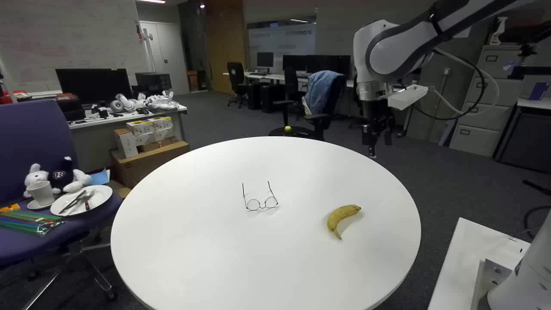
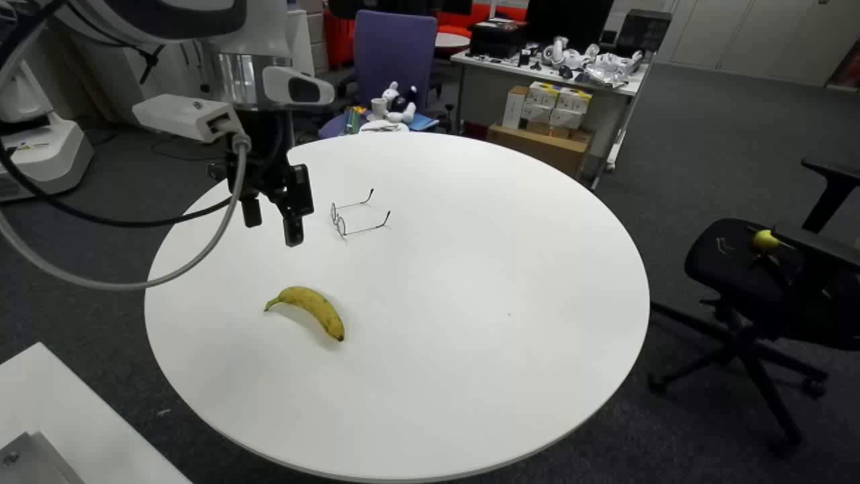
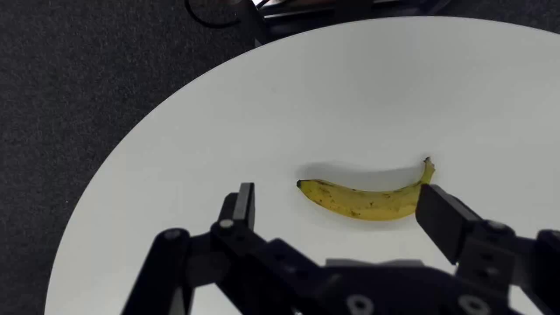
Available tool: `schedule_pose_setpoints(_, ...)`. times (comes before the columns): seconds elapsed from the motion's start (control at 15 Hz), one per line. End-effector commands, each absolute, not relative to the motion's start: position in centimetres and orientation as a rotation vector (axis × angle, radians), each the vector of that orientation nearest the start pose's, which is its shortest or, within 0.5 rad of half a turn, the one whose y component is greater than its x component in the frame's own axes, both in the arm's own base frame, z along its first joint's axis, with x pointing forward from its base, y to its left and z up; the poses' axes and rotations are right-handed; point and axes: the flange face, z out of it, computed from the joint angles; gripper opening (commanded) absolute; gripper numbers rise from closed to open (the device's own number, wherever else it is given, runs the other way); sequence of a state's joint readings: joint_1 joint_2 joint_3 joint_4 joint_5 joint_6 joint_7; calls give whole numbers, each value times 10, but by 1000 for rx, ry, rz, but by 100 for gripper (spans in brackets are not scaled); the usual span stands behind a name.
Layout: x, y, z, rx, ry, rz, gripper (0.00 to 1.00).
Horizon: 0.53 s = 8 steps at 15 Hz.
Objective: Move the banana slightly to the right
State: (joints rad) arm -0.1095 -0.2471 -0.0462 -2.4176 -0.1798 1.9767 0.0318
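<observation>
The curved yellow banana point(image 1: 339, 215) lies on the round white table point(image 1: 193, 249), near the side by the robot base. In an exterior view point(image 2: 313, 304) it lies below and in front of the gripper. My gripper point(image 2: 273, 223) is raised above the table, apart from the banana, with its fingers spread and nothing between them. It also hangs in the air in an exterior view point(image 1: 380, 144). In the wrist view the banana point(image 3: 365, 204) appears past the open gripper point(image 3: 337, 191), with the right finger covering part of its stem end. Thin wire-framed eyeglasses point(image 1: 262, 207) lie on the table, apart from the banana.
The eyeglasses point(image 2: 341, 226) stand with their temples open. A white stand point(image 1: 469, 254) with the robot base is beside the table. A purple chair point(image 1: 38, 146) holds a plate, cup and toys. A black chair point(image 2: 746, 269) is near the table. A cable loops from the arm.
</observation>
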Motion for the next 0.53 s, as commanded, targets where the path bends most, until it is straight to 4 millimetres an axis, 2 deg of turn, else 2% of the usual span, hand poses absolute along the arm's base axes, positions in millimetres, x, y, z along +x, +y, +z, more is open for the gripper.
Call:
schedule_pose_setpoints(0.0, 426, -78, 390, -3255, 159, 332, 100)
schedule_pose_setpoints(0.2, 427, -77, 390, -3244, 180, 347, 100)
schedule_pose_setpoints(0.33, 435, -72, 389, -3166, 404, 374, 100)
schedule_pose_setpoints(0.47, 446, -66, 388, -3097, 555, 382, 100)
